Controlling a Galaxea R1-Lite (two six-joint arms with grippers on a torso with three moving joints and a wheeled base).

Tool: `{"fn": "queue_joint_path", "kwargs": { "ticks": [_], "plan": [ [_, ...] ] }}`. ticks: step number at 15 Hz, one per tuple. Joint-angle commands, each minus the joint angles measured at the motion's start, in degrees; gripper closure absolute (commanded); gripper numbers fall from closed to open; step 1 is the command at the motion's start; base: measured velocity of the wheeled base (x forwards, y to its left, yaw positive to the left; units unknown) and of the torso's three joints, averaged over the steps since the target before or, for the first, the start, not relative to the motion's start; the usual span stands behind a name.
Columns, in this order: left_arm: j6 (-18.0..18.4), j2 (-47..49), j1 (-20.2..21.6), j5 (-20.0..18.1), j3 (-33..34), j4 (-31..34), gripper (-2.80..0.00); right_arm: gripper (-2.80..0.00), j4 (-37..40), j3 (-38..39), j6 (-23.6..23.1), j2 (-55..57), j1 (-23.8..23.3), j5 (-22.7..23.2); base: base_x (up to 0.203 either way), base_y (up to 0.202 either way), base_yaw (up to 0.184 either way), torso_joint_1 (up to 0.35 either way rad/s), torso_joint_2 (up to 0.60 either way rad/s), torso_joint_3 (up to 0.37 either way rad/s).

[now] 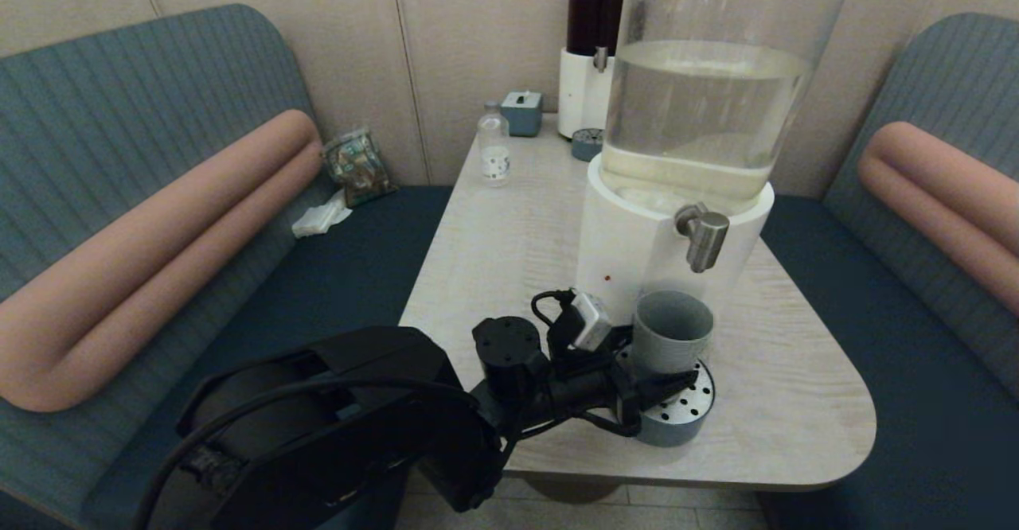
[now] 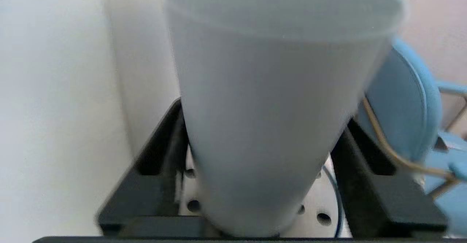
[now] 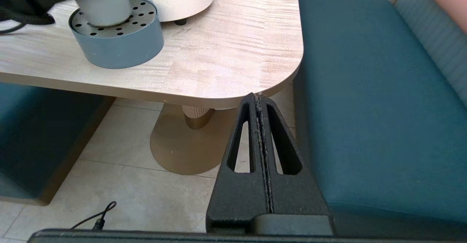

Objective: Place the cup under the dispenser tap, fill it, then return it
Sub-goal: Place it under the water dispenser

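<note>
**Left gripper clasps the cup low on the drip tray**

The left gripper [image 1: 649, 387] pinches the matte grey-blue tapered cup [image 1: 673, 331] near its base; the cup stands on the perforated round drip tray [image 1: 685, 412], slightly off the brushed-steel dispenser tap [image 1: 704, 235]. The cup looks light, rigid and smooth, so once filled it could slip. The right gripper [image 3: 259, 100], pressed together, idles beside the table.

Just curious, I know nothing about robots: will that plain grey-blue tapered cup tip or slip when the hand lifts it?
The grey-blue tapered cup looks empty, so probably light. Its narrow foot suggests it tips easily. The left hand straddles its taper, so slipping downward seems unlikely.
</note>
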Motion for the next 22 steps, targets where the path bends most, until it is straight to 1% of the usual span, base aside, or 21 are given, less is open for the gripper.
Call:
{"fn": "queue_joint_path", "kwargs": {
  "ticks": [1, 5, 10, 12, 14, 17, 21, 22],
  "plan": [
    [0.0, 0.9, -0.1, -0.1, -0.2, -0.6, -2.8, 0.0, 0.0, 0.0, 0.0, -0.1, 0.0, 0.0, 0.0, 0.0, 0.0, 0.0, 0.0, 0.0],
    [0.0, -0.8, -0.3, 0.1, 0.7, -0.6, -2.8, 0.0, 0.0, 0.0, 0.0, -0.1, 0.0, 0.0, 0.0, 0.0, 0.0, 0.0, 0.0, 0.0],
    [-0.4, -6.9, -0.8, -0.1, 7.4, -0.6, -2.8, 0.0, 0.0, 0.0, 0.0, -0.1, 0.0, 0.0, 0.0, 0.0, 0.0, 0.0, 0.0, 0.0],
    [-0.3, -8.3, -0.7, -0.1, 10.7, -0.6, -2.8, 0.0, 0.0, 0.0, 0.0, -0.1, 0.0, 0.0, 0.0, 0.0, 0.0, 0.0, 0.0, 0.0],
    [-0.2, -10.5, -0.5, -0.1, 15.4, -0.6, -2.8, 0.0, 0.0, 0.0, 0.0, -0.1, 0.0, 0.0, 0.0, 0.0, 0.0, 0.0, 0.0, 0.0],
    [0.2, -14.7, 0.9, -0.1, 21.4, -0.6, -2.8, 0.0, 0.0, 0.0, 0.0, -0.1, 0.0, 0.0, 0.0, 0.0, 0.0, 0.0, 0.0, 0.0],
    [-0.2, -24.1, 2.0, -0.1, 29.1, -0.6, -2.8, 0.0, 0.0, 0.0, 0.0, -0.1, 0.0, 0.0, 0.0, 0.0, 0.0, 0.0, 0.0, 0.0],
    [-0.3, -27.8, 2.7, 0.1, 31.4, -0.6, -2.8, 0.0, 0.0, 0.0, 0.0, -0.1, 0.0, 0.0, 0.0, 0.0, 0.0, 0.0, 0.0, 0.0]
  ]
}}
